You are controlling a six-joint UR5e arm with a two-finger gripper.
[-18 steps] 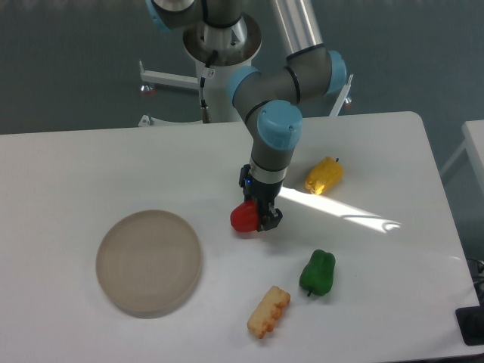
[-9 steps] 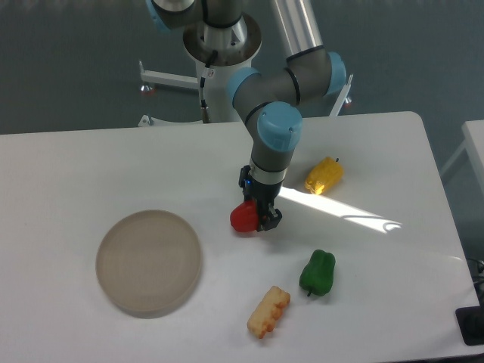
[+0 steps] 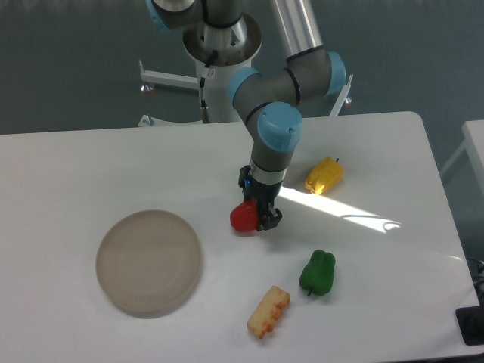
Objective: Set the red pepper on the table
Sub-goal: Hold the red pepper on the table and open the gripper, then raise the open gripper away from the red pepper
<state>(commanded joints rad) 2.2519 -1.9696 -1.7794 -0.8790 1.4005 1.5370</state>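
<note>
You are looking down at a white table [image 3: 91, 159] with rounded corners, and the robot arm reaches over it from the far side. Take the round beige plate [image 3: 149, 262] as your landmark: it lies flat toward the near left part of the tabletop.

The red pepper [image 3: 243, 218] sits to the right of the plate and a little farther back, well apart from its rim. It is small, rounded and glossy red, with a soft highlight on its top; its stem is hidden from this view. It appears to rest on the table surface.

The gripper [image 3: 259, 218] points straight down, its dark fingers partly open above the table by the pepper's right side; it does not have hold of the pepper.

Farther right of the plate, beyond the gripper and toward the back, lies a yellow pepper [image 3: 324, 175] at the edge of a bright patch of sunlight. A green pepper [image 3: 318, 272] lies to the plate's right, nearer the front edge. Between the plate and the green pepper, nearest the front, lies a pale orange ridged toy food piece [image 3: 268, 311].
</note>
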